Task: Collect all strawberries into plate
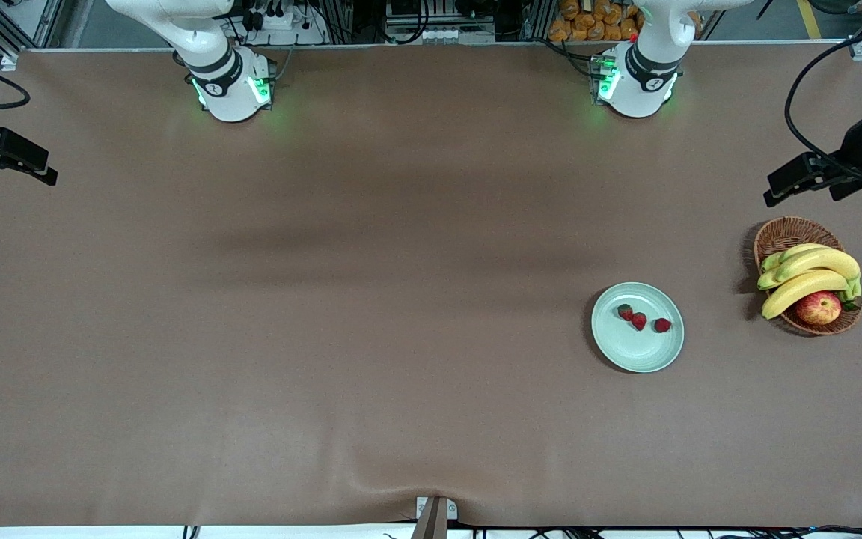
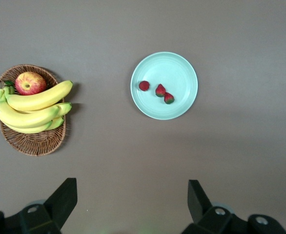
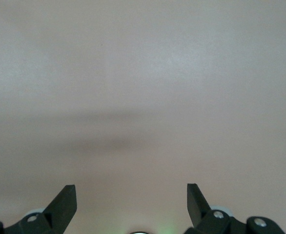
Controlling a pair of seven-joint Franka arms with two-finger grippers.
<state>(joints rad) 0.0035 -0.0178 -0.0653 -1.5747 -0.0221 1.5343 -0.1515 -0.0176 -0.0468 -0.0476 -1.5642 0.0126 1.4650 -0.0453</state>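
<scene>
Three strawberries [image 1: 625,311] [image 1: 639,321] [image 1: 662,325] lie in a row on the pale mint-green plate [image 1: 614,350], toward the left arm's end of the table. The left wrist view shows the same plate [image 2: 182,68] with the strawberries [image 2: 144,86] [image 2: 160,90] [image 2: 169,98] from high above. My left gripper [image 2: 132,183] hangs open and empty, high over bare table beside the plate. My right gripper [image 3: 132,186] is open and empty too, over bare brown table. In the front view the two arm bases and both grippers show.
A brown wicker basket [image 1: 783,236] with bananas [image 1: 812,273] and a red-yellow apple [image 1: 818,308] stands beside the plate, closer to the table's end; it also shows as the basket [image 2: 33,144] in the left wrist view. My black grippers [image 1: 805,176] [image 1: 4,153] overhang both table ends.
</scene>
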